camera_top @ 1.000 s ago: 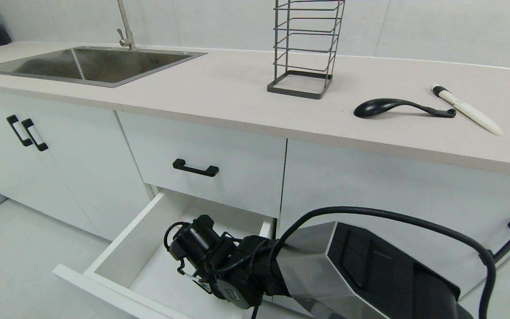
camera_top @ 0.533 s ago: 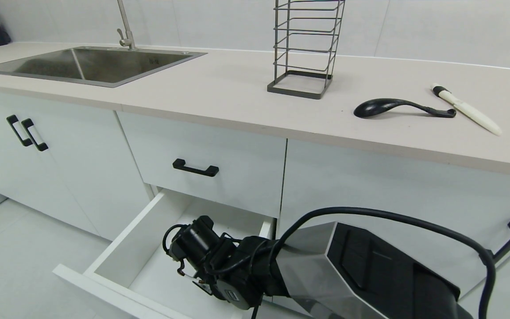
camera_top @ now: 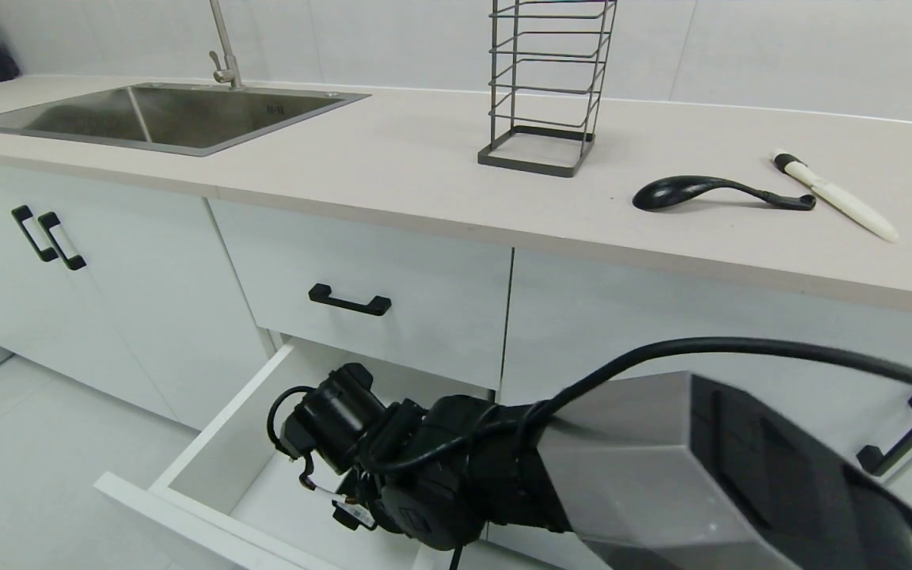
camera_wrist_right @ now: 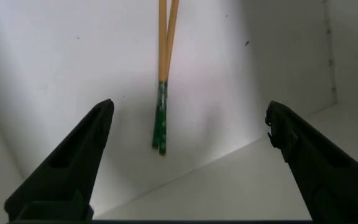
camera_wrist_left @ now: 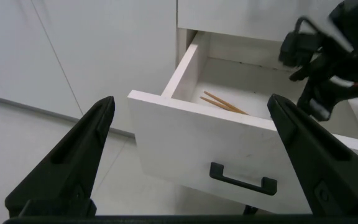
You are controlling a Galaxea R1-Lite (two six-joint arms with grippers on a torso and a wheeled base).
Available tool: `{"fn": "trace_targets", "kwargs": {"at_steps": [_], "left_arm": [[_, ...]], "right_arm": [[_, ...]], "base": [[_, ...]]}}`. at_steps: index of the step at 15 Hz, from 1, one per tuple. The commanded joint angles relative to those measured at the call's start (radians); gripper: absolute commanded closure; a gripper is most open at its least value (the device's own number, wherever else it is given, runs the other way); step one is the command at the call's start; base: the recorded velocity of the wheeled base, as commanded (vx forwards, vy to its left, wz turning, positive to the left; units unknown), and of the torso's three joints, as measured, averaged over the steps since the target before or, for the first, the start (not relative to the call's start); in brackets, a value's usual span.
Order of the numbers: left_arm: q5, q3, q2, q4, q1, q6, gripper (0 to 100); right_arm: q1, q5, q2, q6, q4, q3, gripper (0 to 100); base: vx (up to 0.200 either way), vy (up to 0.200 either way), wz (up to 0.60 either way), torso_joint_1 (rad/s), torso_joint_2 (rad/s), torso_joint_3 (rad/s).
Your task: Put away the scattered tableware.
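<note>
Hovering with the right end effector [camera_wrist_right: 189, 109] spread and empty over the chopsticks [camera_wrist_right: 164, 81] on the drawer [camera_top: 222, 435] floor. Likely next: grasping the chopsticks.

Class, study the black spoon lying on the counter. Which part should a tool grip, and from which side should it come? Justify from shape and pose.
Grip the black spoon at mid-handle, coming down from above and closing across its thin width. The handle arches there and seems to lift off the counter, while the bowl lies low and broad. The white utensil crowds the far end.
</note>
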Motion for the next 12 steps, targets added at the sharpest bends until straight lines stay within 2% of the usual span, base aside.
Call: {"fn": "trace_targets", "kwargs": {"at_steps": [1,3,5,6,7,8,9,10,12], "left_arm": [[0.0,0.0,0.001,0.0,0.0,0.0,0],[0.0,0.0,0.001,0.0,0.0,0.0,0],[0.0,0.0,0.001,0.0,0.0,0.0,0],[0.0,0.0,0.001,0.0,0.0,0.0,0],[0.0,0.0,0.001,0.0,0.0,0.0,0],[0.0,0.0,0.001,0.0,0.0,0.0,0],[0.0,0.0,0.001,0.0,0.0,0.0,0],[0.0,0.0,0.001,0.0,0.0,0.0,0],[-0.001,0.0,0.001,0.0,0.0,0.001,0]], "right_arm": [[0.079,0.016,-0.261,-0.004,0.095,0.057,0],[0.107,0.073,-0.371,0.002,0.069,0.133,0],[0.119,0.163,-0.439,0.016,-0.041,0.234,0],[0.119,0.249,-0.486,0.019,-0.215,0.343,0],[0.119,0.309,-0.509,0.021,-0.311,0.403,0],[0.119,0.384,-0.551,0.033,-0.469,0.515,0],[0.118,0.39,-0.563,0.042,-0.522,0.559,0],[0.113,0.387,-0.597,0.064,-0.663,0.709,0],[0.11,0.387,-0.633,0.07,-0.795,0.875,0]], "base": [[0.0,0.0,0.0,0.0,0.0,0.0],[0.0,0.0,0.0,0.0,0.0,0.0],[0.0,0.0,0.0,0.0,0.0,0.0],[0.0,0.0,0.0,0.0,0.0,0.0],[0.0,0.0,0.0,0.0,0.0,0.0],[0.0,0.0,0.0,0.0,0.0,0.0],[0.0,0.0,0.0,0.0,0.0,0.0],[0.0,0.0,0.0,0.0,0.0,0.0],[0.0,0.0,0.0,0.0,0.0,0.0]]}}
